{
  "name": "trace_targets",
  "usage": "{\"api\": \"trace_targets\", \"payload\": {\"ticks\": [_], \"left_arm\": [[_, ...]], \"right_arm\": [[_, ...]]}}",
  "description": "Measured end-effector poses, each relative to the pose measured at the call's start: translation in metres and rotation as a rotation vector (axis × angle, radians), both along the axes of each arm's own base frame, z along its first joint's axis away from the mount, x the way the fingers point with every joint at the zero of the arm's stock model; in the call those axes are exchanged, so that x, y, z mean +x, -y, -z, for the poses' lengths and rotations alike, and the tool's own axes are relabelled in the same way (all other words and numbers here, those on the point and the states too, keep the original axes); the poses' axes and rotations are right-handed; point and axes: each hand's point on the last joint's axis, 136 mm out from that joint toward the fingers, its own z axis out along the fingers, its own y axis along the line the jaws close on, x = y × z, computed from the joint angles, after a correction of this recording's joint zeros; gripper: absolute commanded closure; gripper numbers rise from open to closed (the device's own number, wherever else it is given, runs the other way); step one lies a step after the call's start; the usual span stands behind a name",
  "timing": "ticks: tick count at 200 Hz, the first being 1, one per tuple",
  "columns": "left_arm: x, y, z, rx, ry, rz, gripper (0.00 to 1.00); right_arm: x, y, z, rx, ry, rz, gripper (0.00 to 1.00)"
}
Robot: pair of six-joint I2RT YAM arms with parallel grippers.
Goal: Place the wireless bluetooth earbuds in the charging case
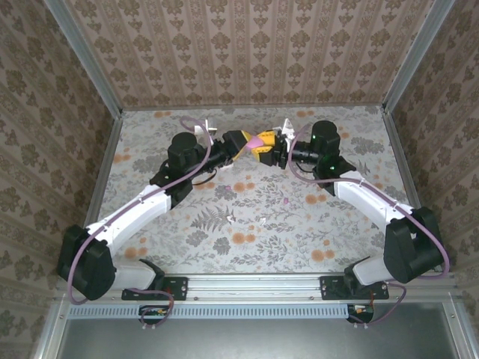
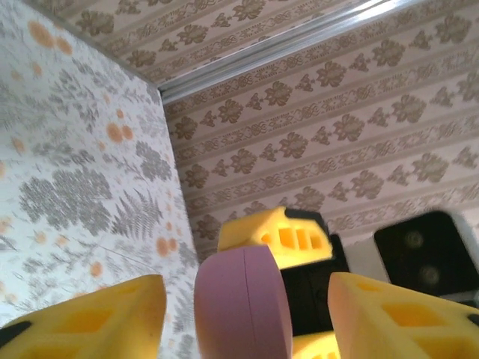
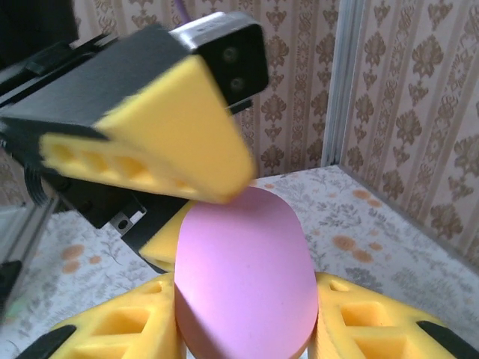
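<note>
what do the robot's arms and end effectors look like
Both the left arm and the right arm have white links with black joint housings, and a purple cable runs along each. The left end effector and right end effector carry yellow wedge-shaped fingers with rectangular cut-outs, on black mounts.

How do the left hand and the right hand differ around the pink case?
The left hand stands open, its fingers apart from the pink case; the right hand presses the case from both sides. The left hand reaches in from the left, the right hand from the right. Both have yellow fingers.
</note>
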Motion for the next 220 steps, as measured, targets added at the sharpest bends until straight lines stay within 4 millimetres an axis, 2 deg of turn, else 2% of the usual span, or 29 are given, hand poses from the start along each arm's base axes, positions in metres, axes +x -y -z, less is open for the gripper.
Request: {"api": "trace_targets", "payload": {"ticks": [17,39,61,76,104,153,220], "left_arm": [[-0.004,-0.006,-0.005,0.049,0.077,-0.006,0.28],[-0.012,-0.017,-0.022,0.118,0.254,-0.018,0.27],[-0.024,-0.026,-0.036,0.207,0.486,-0.01,0.27],[-0.035,-0.026,-0.033,0.268,0.628,0.039,0.29],[-0.053,-0.02,-0.014,0.355,0.813,0.159,0.32],[-0.066,-0.018,-0.018,0.319,0.939,0.267,0.34],[-0.069,-0.008,-0.013,0.28,0.958,0.339,0.39]], "right_arm": [[0.004,0.006,-0.007,0.019,-0.064,0.007,0.63],[0.005,0.011,-0.012,0.036,-0.141,-0.001,0.62],[-0.005,0.014,-0.018,0.048,-0.201,-0.041,0.61],[-0.014,0.013,-0.026,0.052,-0.214,-0.081,0.61],[-0.032,0.012,-0.042,0.056,-0.204,-0.154,0.6],[-0.045,0.01,-0.046,0.049,-0.203,-0.223,0.59],[-0.056,0.008,-0.044,0.023,-0.163,-0.282,0.58]]}}
